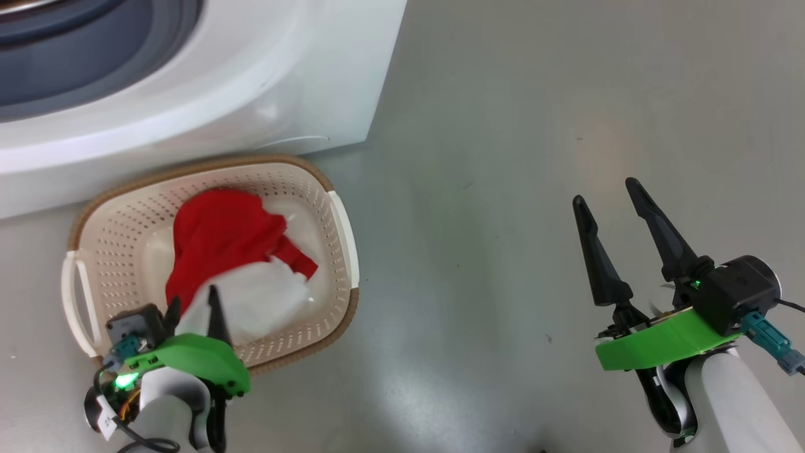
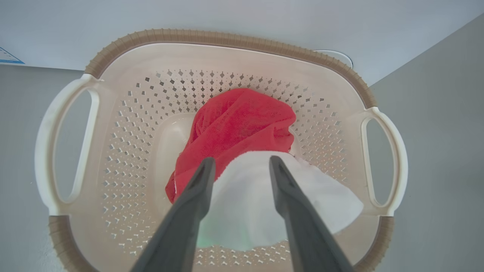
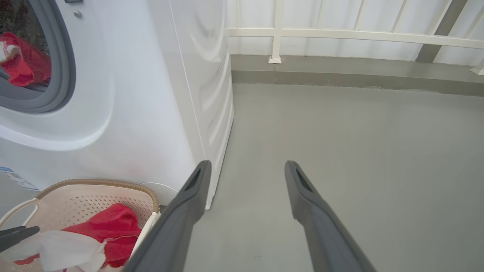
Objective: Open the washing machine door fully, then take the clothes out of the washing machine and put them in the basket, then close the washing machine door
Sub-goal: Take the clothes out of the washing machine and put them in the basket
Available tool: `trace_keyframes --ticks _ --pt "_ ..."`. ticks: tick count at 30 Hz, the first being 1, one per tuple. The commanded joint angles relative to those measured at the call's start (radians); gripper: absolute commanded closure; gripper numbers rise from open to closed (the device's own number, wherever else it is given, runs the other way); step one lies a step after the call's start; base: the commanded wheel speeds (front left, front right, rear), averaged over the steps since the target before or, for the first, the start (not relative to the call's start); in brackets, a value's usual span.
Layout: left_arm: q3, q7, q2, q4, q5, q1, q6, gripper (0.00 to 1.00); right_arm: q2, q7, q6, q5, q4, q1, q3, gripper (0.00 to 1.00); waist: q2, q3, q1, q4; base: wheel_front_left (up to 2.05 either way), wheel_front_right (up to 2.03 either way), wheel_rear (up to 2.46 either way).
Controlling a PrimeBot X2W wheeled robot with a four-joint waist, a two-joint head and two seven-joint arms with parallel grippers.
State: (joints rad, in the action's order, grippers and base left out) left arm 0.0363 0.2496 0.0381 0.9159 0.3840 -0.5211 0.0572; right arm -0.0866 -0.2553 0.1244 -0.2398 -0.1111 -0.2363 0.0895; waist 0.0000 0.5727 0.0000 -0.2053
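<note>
As we look down from the head camera, the left gripper sits nearest, over the near edge of the basket, its two dark fingers spread with nothing between them. From its wrist camera the fingers point out over the white part of the clothes. Whether the tips touch the fabric is hard to say from this angle.

The basket stands on the grey floor, just in front of the washing machine. Its long axis runs roughly along the machine's front, with one white handle at the left end and one at the right. Inside it, the bundle lies the other way, crosswise to the basket: white cloth on the robot's side, and the red part reaching toward the machine.

Over on the right, well apart from the basket, the right gripper hovers above bare floor, jaws wide and empty, fingers pointing away from the robot.

Farther out, the right wrist view catches the machine's white front corner, its grey rubber ring, and more red fabric lying inside the drum. Low on the front panel there's a small blue label. Beyond the machine, a white railing runs along the back.
</note>
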Motion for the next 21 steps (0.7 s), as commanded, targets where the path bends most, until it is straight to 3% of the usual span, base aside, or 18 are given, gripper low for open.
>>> trace_keyframes --ticks 1,9,21 --pt "-0.02 0.012 0.012 -0.021 0.004 0.007 -0.009 0.0 -0.002 -0.006 0.006 -0.008 0.02 0.0 0.023 0.0 0.0 -0.012 0.0 0.007 0.0 0.0 0.0" --pt "-0.004 0.012 0.012 -0.125 -0.024 0.027 -0.015 0.0 0.002 -0.006 0.006 -0.005 0.008 0.011 0.024 0.0 0.0 -0.073 0.0 0.039 0.0 0.0 0.0" --pt "0.045 0.012 0.012 -0.438 -0.1 0.13 0.006 0.0 0.008 -0.006 0.006 0.005 -0.019 0.062 0.004 0.0 0.0 -0.216 0.0 0.099 0.0 0.0 0.0"
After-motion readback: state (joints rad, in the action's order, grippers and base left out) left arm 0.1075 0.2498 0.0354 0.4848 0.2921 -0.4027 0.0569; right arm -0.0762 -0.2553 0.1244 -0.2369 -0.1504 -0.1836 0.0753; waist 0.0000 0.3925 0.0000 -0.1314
